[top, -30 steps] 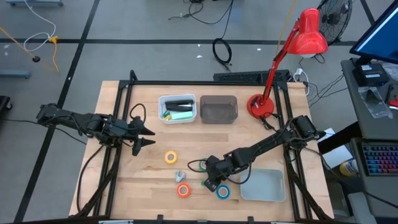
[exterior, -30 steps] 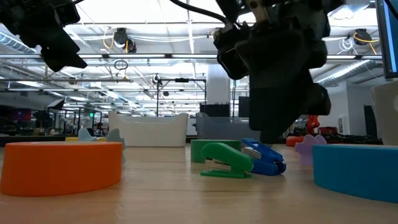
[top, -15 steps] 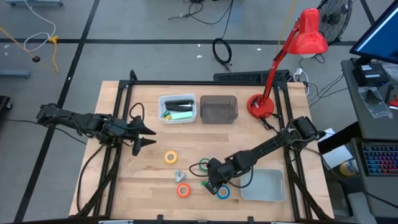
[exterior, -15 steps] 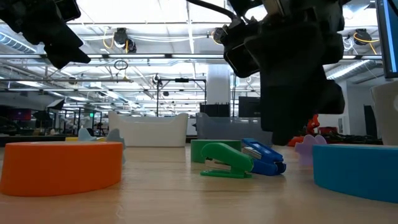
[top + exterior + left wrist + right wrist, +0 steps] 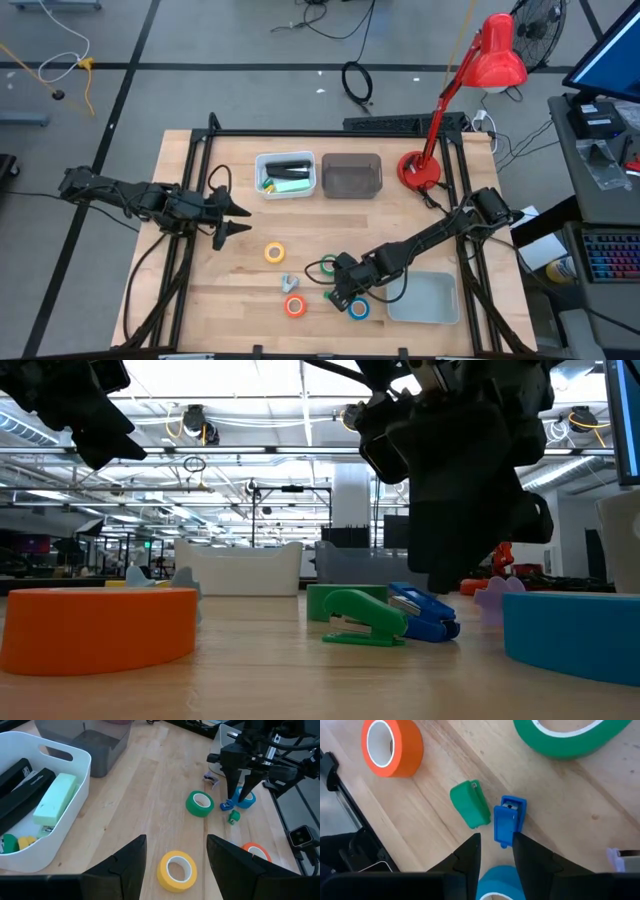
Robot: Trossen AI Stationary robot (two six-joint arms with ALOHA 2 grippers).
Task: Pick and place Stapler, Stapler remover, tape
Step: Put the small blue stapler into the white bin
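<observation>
The right gripper (image 5: 341,297) hung low over the front of the desk (image 5: 190,300), its fingers parted by a narrow gap and holding nothing. In the right wrist view, the blue mini stapler (image 5: 509,819) lay on the wood straight ahead of that gap, with the green mini stapler (image 5: 469,803) just beside it, the two apart from each other. The blue tape roll (image 5: 359,309) sat right next to the gripper, on the side nearer the front edge, and the green tape roll (image 5: 326,266) lay just behind it. The orange tape roll (image 5: 294,306) rested near the front edge, a little way to the left of the mini staplers, and the yellow tape roll (image 5: 275,253) lay alone toward the middle of the desk. A small pale purple piece (image 5: 288,284) sat between the yellow and orange rolls; what it was could not be told.

The left gripper (image 5: 238,219) waited above the left part of the desk, fingers spread wide and empty, pointing toward the yellow roll.

At the back stood a white bin (image 5: 263,187) holding a black stapler (image 5: 22,780), a pale green block (image 5: 55,799) and a few small coloured bits. Beside it was a dark grey bin (image 5: 351,176), and to its right a red lamp (image 5: 478,70). A pale grey tray (image 5: 425,300) lay at the front right corner, near the blue roll.
</observation>
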